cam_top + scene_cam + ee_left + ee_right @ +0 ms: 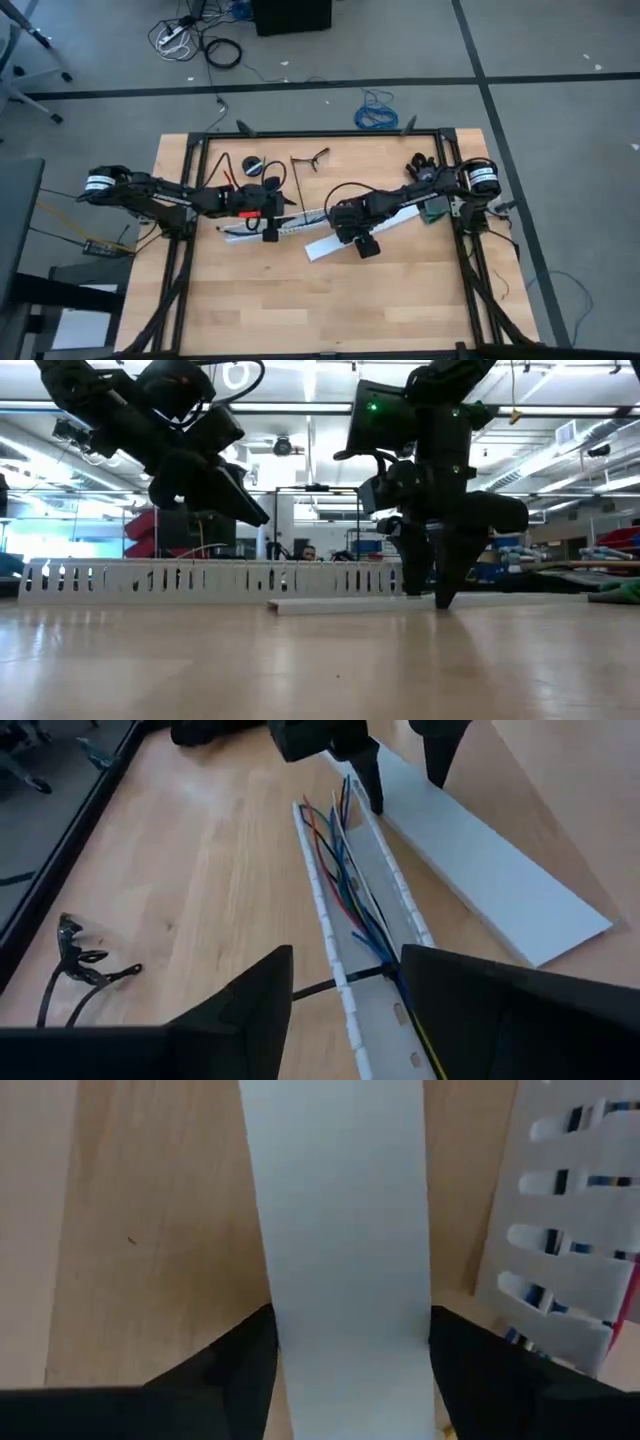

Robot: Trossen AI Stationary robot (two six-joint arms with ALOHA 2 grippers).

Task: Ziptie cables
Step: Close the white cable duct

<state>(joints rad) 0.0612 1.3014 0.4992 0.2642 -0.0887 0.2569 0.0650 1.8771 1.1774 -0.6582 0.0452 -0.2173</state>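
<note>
The cables [345, 870] lay inside the slotted channel [375, 1020] at mid-worktop [300, 300]. A flat cover strip [490, 870] lay just beside it, between the right tool's [350, 1370] fingers.

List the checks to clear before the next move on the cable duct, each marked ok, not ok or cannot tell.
1. Cables lie inside the white slotted duct: ok.
2. Black zip tie crosses the duct under the bundle: ok; closed or not, cannot tell.
3. Left gripper open, hovering over the duct's tie end: ok.
4. Right gripper open, straddling the flat white cover strip: ok.
5. Cover strip lies beside the duct, not on it: ok.
6. Right fingertips touching the table: cannot tell.
</note>
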